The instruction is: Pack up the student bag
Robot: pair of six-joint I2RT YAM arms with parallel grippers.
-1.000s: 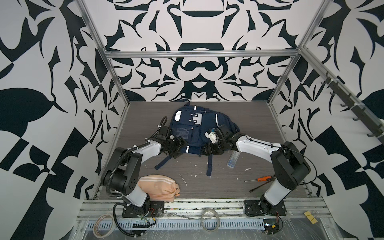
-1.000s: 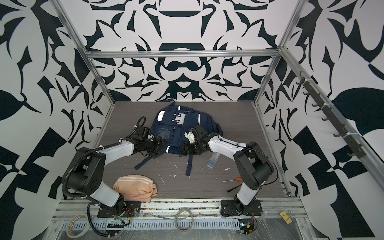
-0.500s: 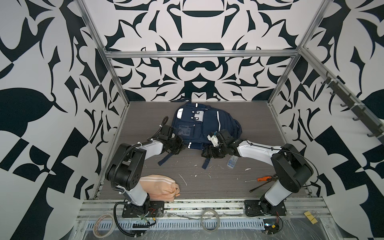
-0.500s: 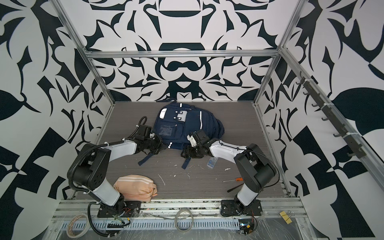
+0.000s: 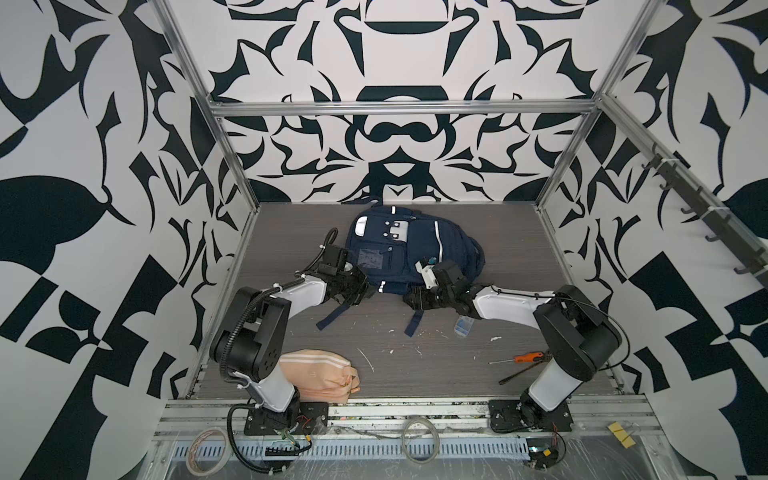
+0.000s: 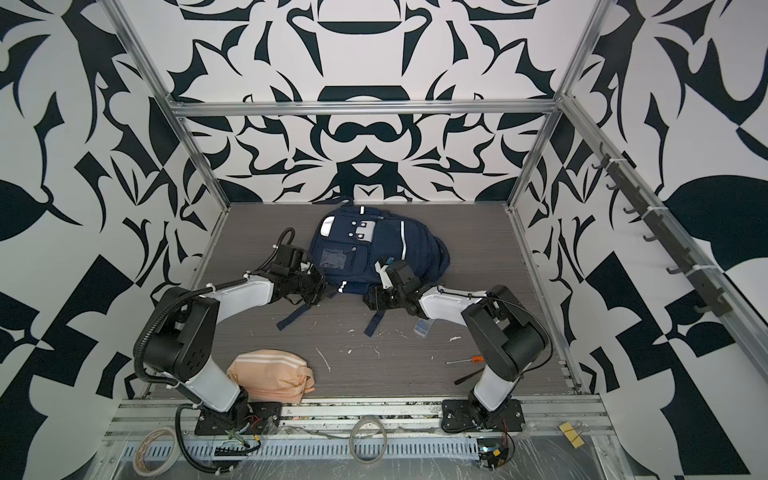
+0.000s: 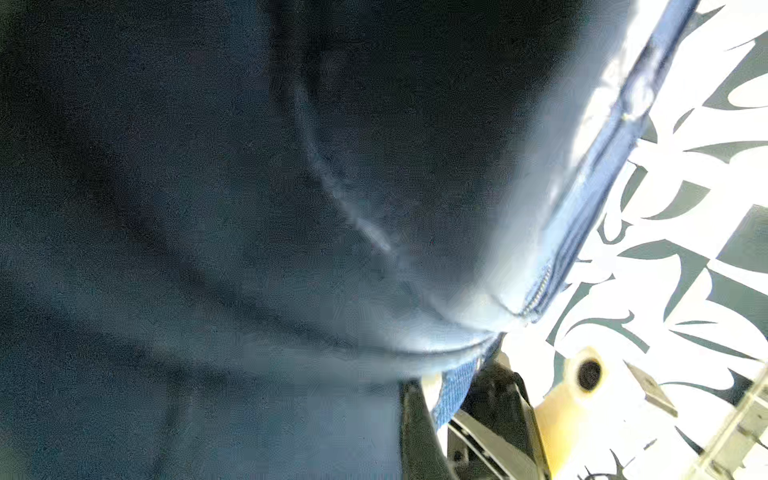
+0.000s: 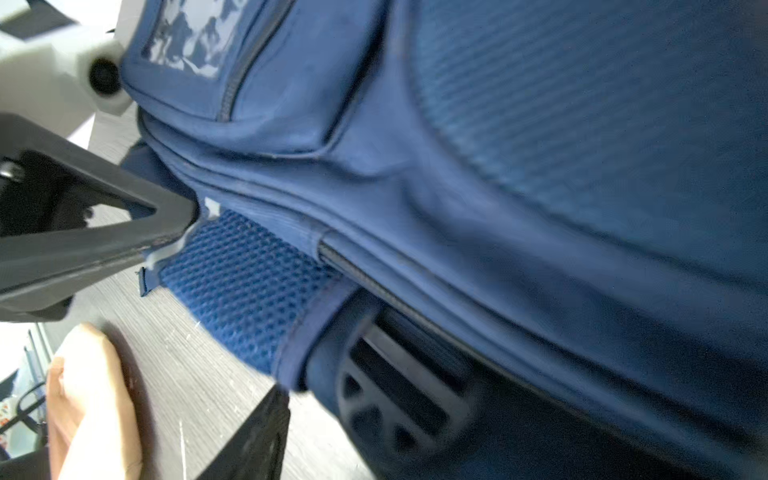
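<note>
Two top views, bag: student bag (image 5: pixel 399 253) lies flat, front patch up, at the back-middle of the table (image 5: pixel 515 249). Its straps trail toward the near edge.
Top views, arms: left gripper (image 5: pixel 366 291) is at the bag's near-left corner and right gripper (image 5: pixel 415 300) at its near-right edge. The jaws are too small to read here.
Top views, loose items: peach pouch (image 5: pixel 320 374) sits by the left arm's base, well apart from the bag. Clear small box (image 5: pixel 463 326) is just beside the right forearm. Orange-handled screwdriver (image 5: pixel 524 357) is near the right arm's base. None of them is in the bag.
Left wrist: left gripper (image 7: pixel 453 390) is clenched on a strip of blue webbing at the bag's edge. Blurred navy fabric fills most of the view.
Right wrist: right gripper (image 8: pixel 232 309) has its jaws apart, the mesh strap pad between them. One fingertip touches the bag's side seam and nothing is visibly clamped.
Bag opening: the zips that show look closed, and no lining is in sight.
Progress, my read: early. The bag is only being gripped or positioned, and nothing is packed.
Left to do, my read: get a second hold, open the main compartment, load the pouch and small items, then zip up.
</note>
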